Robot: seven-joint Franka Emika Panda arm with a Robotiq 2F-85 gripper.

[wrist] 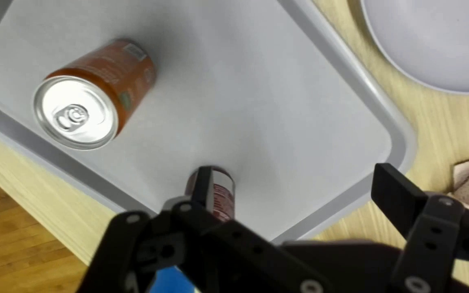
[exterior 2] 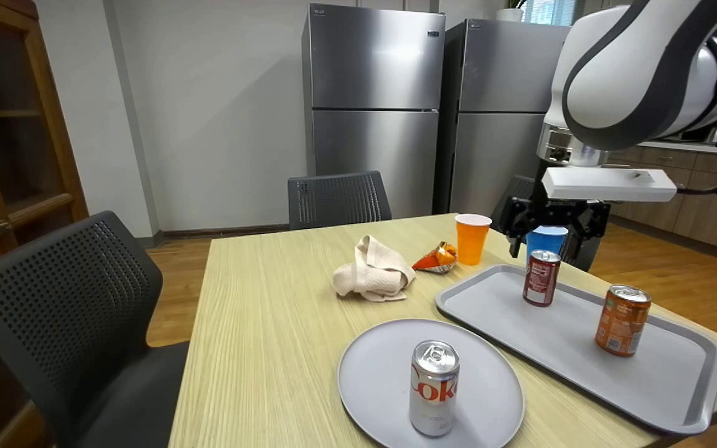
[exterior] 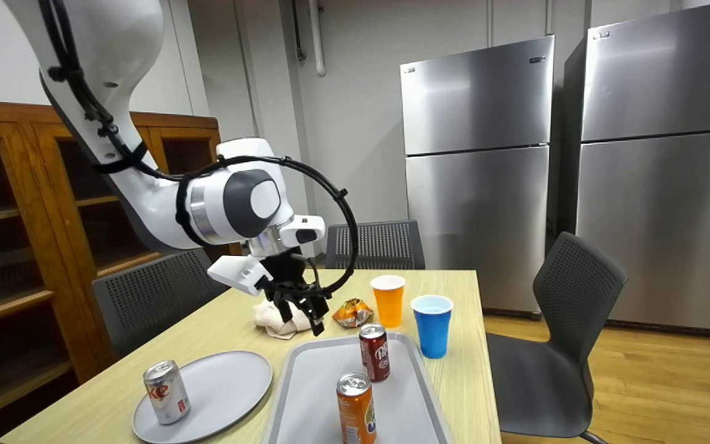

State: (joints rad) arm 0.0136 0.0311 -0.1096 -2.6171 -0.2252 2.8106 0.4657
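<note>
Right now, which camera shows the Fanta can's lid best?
The wrist view: looking down on the Fanta can, it shows the lid large, pull tab clear. Both exterior views show the lid smaller, at a slant.

The glossy white, rounded arm (exterior: 151,203) bears curved dark-grey panels (exterior: 238,197), black cables (exterior: 353,234) and an angular, screw-dotted black end effector (wrist: 293,181).

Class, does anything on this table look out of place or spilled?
No spill shows. Slightly odd: the silver Coke can stands alone on the round plate, while the Dr Pepper can and Fanta can share the tray.
</note>
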